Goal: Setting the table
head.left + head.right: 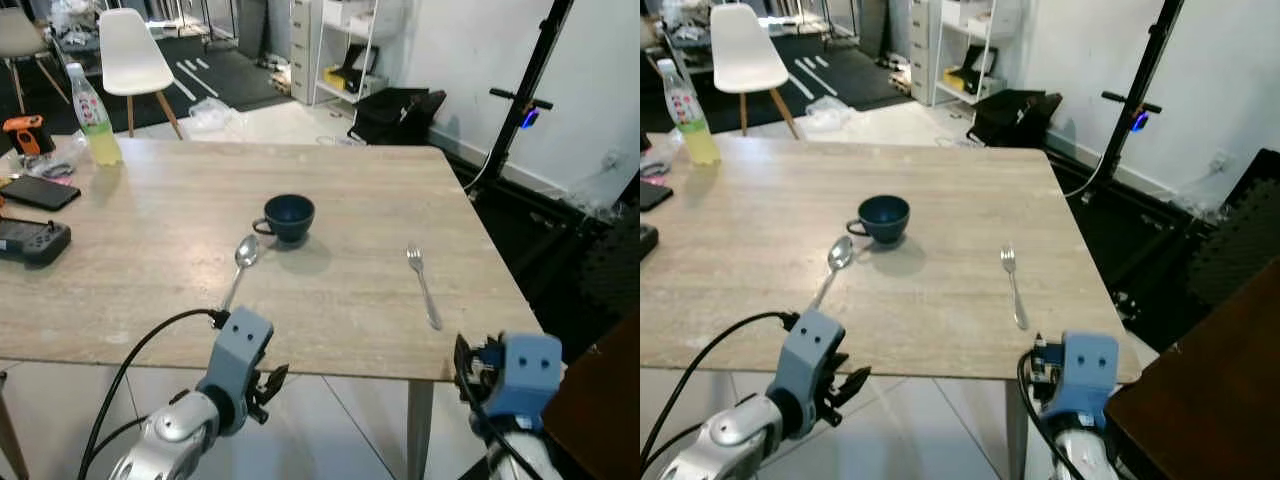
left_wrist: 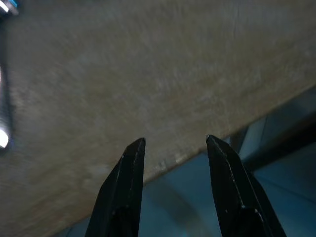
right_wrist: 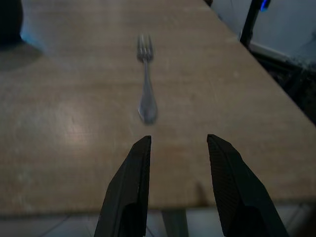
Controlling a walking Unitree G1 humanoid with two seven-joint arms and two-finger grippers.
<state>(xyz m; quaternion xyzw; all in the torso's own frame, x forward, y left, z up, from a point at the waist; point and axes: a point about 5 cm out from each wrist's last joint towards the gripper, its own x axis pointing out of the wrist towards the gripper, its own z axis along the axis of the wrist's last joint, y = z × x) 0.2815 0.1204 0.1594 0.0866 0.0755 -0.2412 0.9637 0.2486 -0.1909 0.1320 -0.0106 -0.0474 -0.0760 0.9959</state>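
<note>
The pale wood-grain tabletop [image 1: 330, 290] takes up most of the head views, with a white moulded chair [image 1: 132, 52] on the far side and a black stand [image 1: 520, 95] off to the right. On the far left of the tabletop stand a clear plastic bottle of yellowish drink [image 1: 93, 117], a flat black phone-like slab [image 1: 40, 192] and a dark handheld controller [image 1: 30, 240].

Near the middle sits a small dark blue cup [image 1: 289, 217]. Just beside it on its left lies a silver spoon [image 1: 240, 262], bowl towards the cup and handle pointing at the near edge. Well apart on the right lies a silver fork [image 1: 424, 286], tines away from the robot.

The left end effector [image 2: 175, 148] hangs above tabletop height at the near edge with its two black fingers spread and empty. The right end effector [image 3: 177, 143] is level with the near edge, its fingers likewise spread and empty, pointing straight at the handle end of the fork, which lies just ahead.

As a judgement, the setting is only begun: cup, spoon and fork are out but loosely scattered, and no plate is on the tabletop; the spoon looks to be the next piece to gather.

The bottle bears a label, too small to read.
</note>
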